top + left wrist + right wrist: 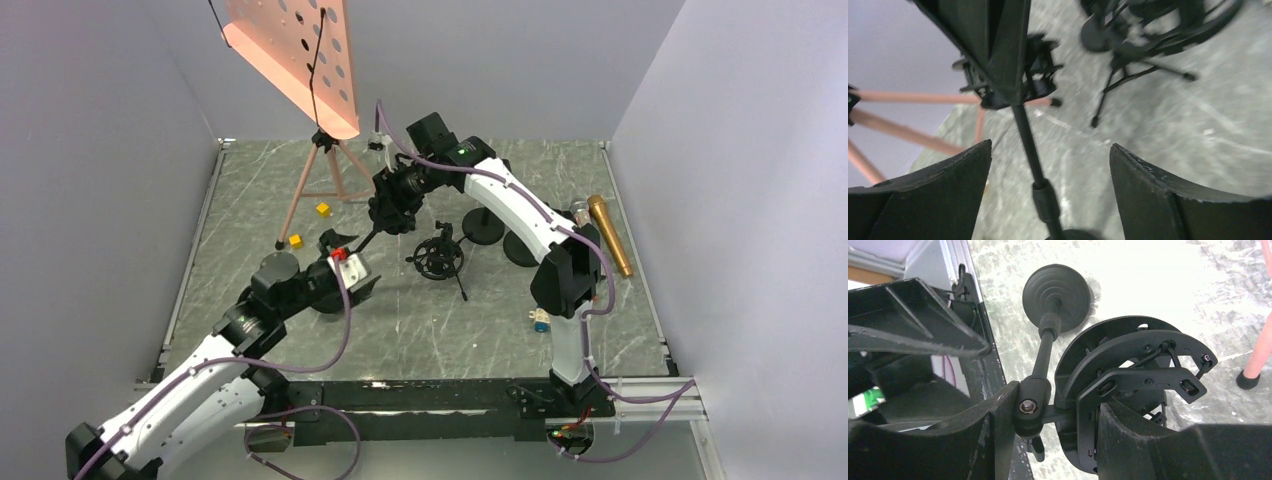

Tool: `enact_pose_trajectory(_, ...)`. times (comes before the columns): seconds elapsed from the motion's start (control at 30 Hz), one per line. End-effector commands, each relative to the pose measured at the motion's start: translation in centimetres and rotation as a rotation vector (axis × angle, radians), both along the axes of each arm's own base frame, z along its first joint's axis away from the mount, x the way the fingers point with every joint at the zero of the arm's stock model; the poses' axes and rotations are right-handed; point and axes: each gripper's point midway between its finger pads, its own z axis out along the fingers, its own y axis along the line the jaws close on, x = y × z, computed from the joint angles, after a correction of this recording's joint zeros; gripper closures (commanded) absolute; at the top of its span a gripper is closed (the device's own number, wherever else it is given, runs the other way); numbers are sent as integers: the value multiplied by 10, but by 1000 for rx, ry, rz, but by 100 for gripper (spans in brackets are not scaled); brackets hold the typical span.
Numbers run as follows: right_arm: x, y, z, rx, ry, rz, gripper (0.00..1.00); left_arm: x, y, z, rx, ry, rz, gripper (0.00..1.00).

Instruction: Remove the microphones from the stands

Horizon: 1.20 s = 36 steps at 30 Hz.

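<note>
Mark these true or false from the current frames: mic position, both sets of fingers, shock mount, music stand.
1. The gold microphone lies on the table near its right edge. True.
2. The left fingers are clamped on the stand pole. False: they are open, with the pole between them untouched.
3. The right fingers grip the shock mount. True.
4. That shock mount holds the microphone. False: it looks empty.
5. The music stand is black. False: it is pink.
</note>
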Motion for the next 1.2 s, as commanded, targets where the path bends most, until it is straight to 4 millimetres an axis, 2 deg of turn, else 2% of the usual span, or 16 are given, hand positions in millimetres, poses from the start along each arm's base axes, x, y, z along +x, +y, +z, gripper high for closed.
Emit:
enact_pose_trajectory(0.0, -7, -7, 15, 15, -156, 108, 100, -63, -15, -39, -2, 306, -247, 9)
enact_pose_trajectory(0.07, -7, -8, 16, 8, -193, 132, 100, -62, -9, -44, -2, 334, -231, 9)
enact_pose_trajectory(0.2, -12, -13, 19, 7, -260, 183, 100, -47, -1, -31, -69, 276, -174, 8)
enact_pose_trajectory(0.37, -26, -21, 27, 42, -367, 252, 100, -50, -11, -23, -68, 377, -245, 11)
enact_pose_trajectory(0.47, -29, -24, 33, 66, -430, 273, 100, -51, -12, -14, -66, 372, -287, 14)
enact_pose_trajectory(0.63, -34, -28, 37, 74, -489, 312, 100, -28, 13, -6, -72, 426, -296, 21)
enact_pose_trajectory(0.73, -39, -26, 36, 83, -492, 323, 100, -23, 17, -15, -19, 454, -347, 23)
enact_pose_trajectory(0.93, -44, -20, 32, 78, -506, 356, 100, -22, 0, -32, -24, 467, -473, 24)
enact_pose_trajectory(1.03, -43, -17, 33, 79, -507, 354, 100, -21, -5, -48, -4, 501, -506, 32)
enact_pose_trajectory(1.17, -44, -16, 34, 79, -493, 340, 100, -6, -6, -61, -10, 485, -453, 50)
